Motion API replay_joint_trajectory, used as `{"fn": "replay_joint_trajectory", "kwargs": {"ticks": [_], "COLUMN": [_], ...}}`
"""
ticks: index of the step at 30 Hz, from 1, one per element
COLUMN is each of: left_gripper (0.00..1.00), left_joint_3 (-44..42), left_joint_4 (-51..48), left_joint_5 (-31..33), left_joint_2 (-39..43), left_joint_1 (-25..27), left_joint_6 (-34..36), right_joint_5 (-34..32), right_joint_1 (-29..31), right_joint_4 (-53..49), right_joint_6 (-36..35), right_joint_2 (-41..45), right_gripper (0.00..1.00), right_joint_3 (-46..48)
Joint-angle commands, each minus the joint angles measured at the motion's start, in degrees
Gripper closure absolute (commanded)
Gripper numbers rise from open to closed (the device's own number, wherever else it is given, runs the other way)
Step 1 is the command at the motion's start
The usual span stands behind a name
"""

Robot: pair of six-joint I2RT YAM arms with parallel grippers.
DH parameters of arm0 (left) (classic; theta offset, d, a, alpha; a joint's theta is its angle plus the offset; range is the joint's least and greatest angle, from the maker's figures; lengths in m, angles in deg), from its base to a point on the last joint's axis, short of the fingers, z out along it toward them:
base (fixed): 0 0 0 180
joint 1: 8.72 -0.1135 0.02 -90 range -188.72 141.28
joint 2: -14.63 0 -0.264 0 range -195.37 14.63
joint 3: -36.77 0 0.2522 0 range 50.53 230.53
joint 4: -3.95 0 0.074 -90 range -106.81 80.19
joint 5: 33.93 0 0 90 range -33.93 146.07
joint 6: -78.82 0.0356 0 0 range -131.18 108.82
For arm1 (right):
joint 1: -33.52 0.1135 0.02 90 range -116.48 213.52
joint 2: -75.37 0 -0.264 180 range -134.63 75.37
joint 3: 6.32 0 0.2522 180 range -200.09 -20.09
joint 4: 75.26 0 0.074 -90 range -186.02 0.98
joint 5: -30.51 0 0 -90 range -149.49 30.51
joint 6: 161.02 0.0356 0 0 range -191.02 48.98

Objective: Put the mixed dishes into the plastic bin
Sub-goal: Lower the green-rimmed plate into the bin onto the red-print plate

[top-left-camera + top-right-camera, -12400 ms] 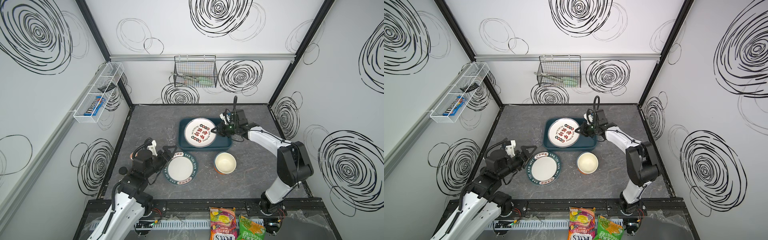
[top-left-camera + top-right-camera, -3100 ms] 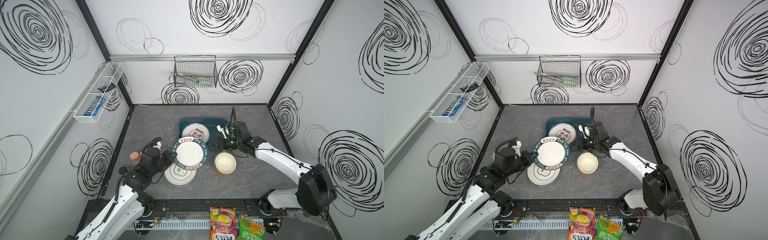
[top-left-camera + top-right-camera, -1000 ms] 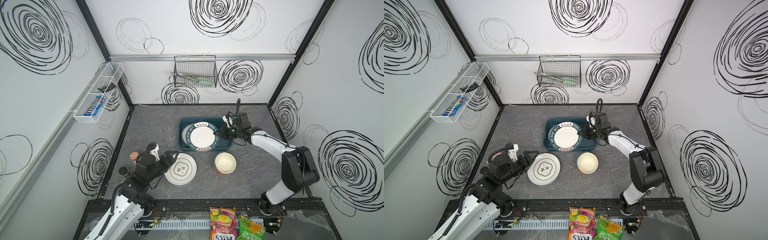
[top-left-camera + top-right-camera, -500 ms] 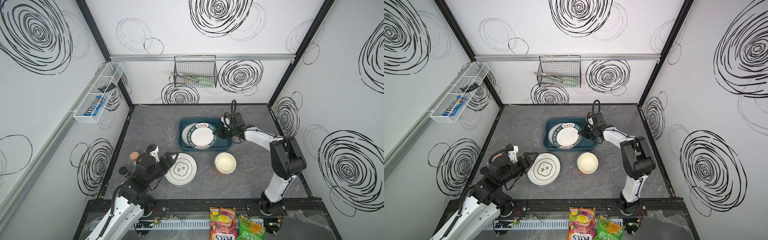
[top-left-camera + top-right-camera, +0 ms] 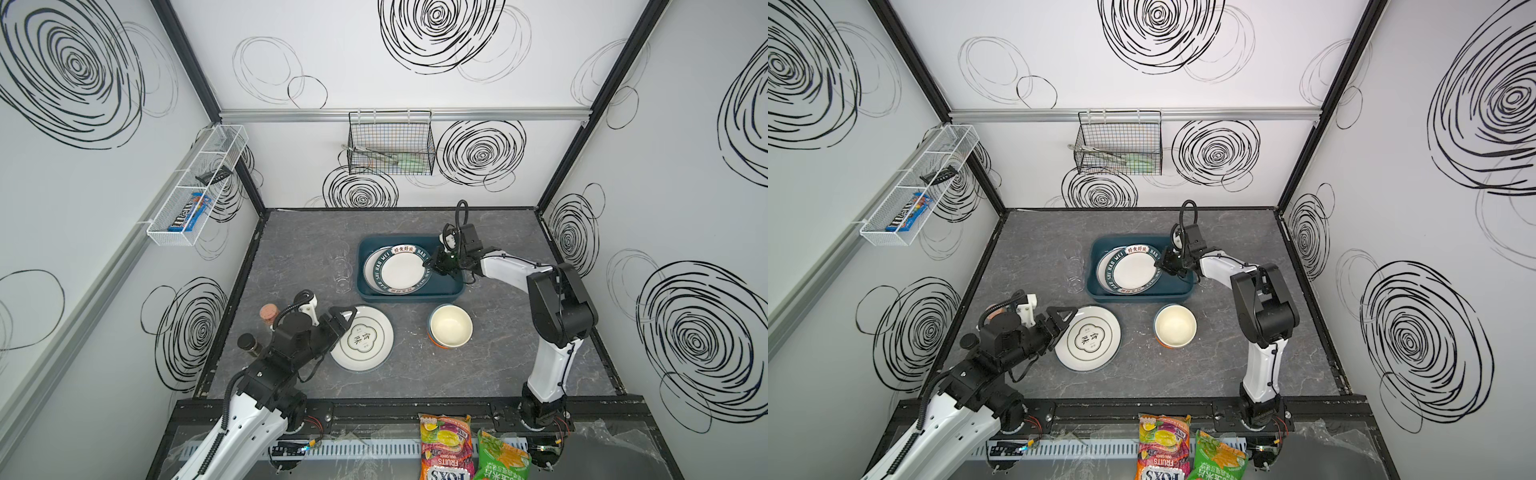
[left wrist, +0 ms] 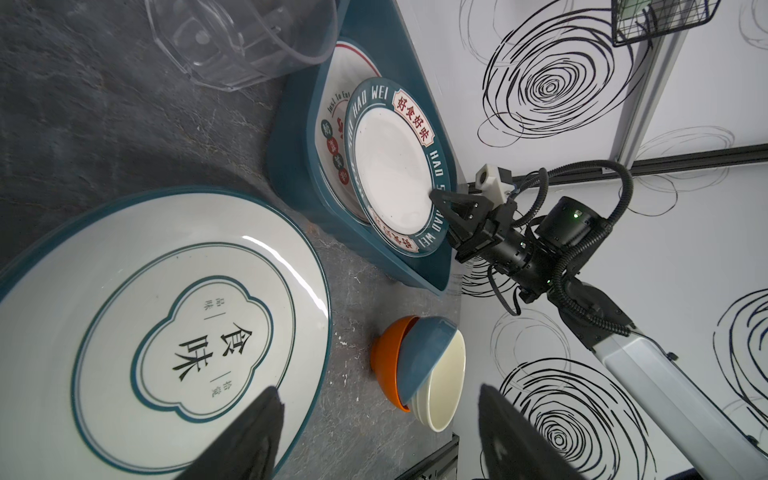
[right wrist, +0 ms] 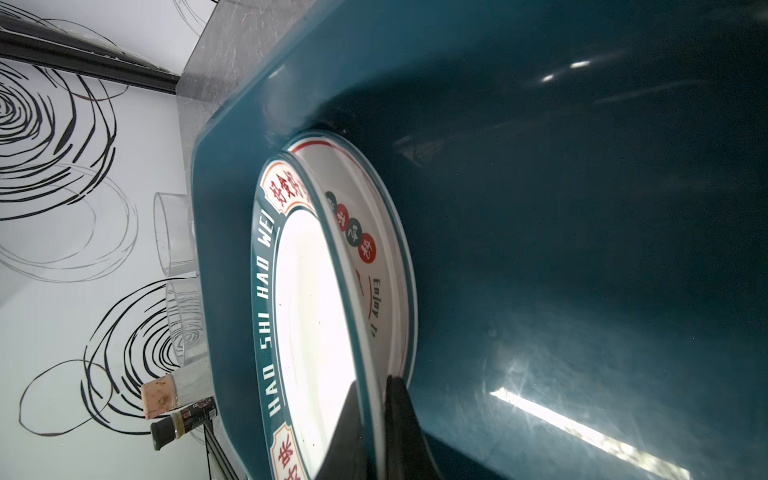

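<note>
At right wrist: right gripper point(image 7: 376, 395) clamps plate point(image 7: 307, 311) rim inside bin point(image 7: 582, 208); contact unclear in both top views. Left gripper point(image 6: 376, 390) spread wide, empty. Grey marbled table point(image 5: 415, 382), swirl-marked walls point(image 5: 415, 83).

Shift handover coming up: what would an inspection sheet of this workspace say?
Surface: grey tabletop, nothing spilled seen.
Job's things: bin holds two plates, teal-rimmed plate tilted on the dotted plate; character plate, bowl stack, two tumblers outside.
Clutter: cork jar, dark-lidded jar at left edge.
Grippers: left gripper open by the character plate; right gripper shut on teal-rimmed plate's rim.
Cables: right wrist loop, left wrist loop, both clear of dishes.
Surroundings: wire basket, mesh rack on walls; snack bags at front.
</note>
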Motion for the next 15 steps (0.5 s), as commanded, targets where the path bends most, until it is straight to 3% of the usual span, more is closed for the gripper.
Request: {"fn": "replay_joint_trajectory", "kwargs": {"ticks": [1, 15], "left_gripper": [0.22, 0.22], "left_joint_3": [-0.6, -1.2], "left_joint_4": [0.3, -0.7], "left_joint_5": [-0.1, -0.2], "left_joint_2": [0.9, 2.3], "left_joint_1": [-0.6, -1.2], "left_joint_6": [-0.5, -0.9], "right_joint_5": [0.1, -1.3], "right_joint_1": [0.7, 1.8], "right_joint_4": [2.0, 1.3], "right_joint_6": [0.7, 1.2], "right_joint_2": [-0.9, -4.3], "right_gripper": [0.97, 0.97], "right_joint_3": [-3.0, -6.6]}}
